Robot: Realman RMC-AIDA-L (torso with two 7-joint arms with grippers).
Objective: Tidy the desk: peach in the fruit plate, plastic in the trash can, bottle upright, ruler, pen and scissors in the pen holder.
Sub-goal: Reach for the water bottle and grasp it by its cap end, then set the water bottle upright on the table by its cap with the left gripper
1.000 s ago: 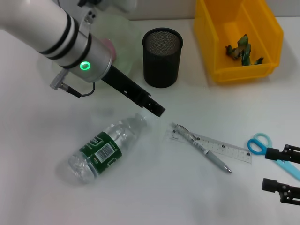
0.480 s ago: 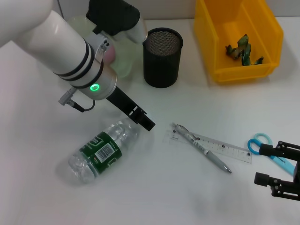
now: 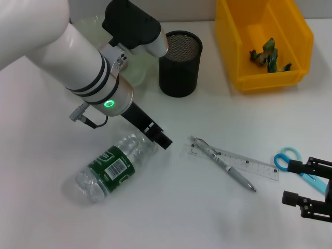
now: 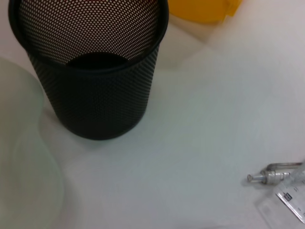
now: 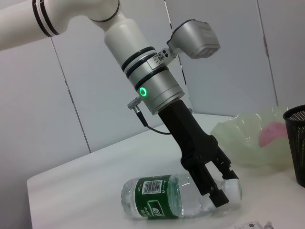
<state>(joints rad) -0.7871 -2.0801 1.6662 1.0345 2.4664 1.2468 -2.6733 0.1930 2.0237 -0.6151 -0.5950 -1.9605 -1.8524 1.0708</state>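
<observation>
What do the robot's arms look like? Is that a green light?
Yes. The left arm is a fat white tube with black rings, a silver wrist with a glowing green ring light, a thin grey cable and a black left gripper. The right gripper is black too.

Head view looks down over desk; left wrist close on pen holder (image 4: 90, 71); right wrist low, sideways, shares bottle (image 5: 178, 202).

Clear green-labelled bottle (image 3: 113, 167) lies on its side, neck toward pen (image 3: 224, 164).
</observation>
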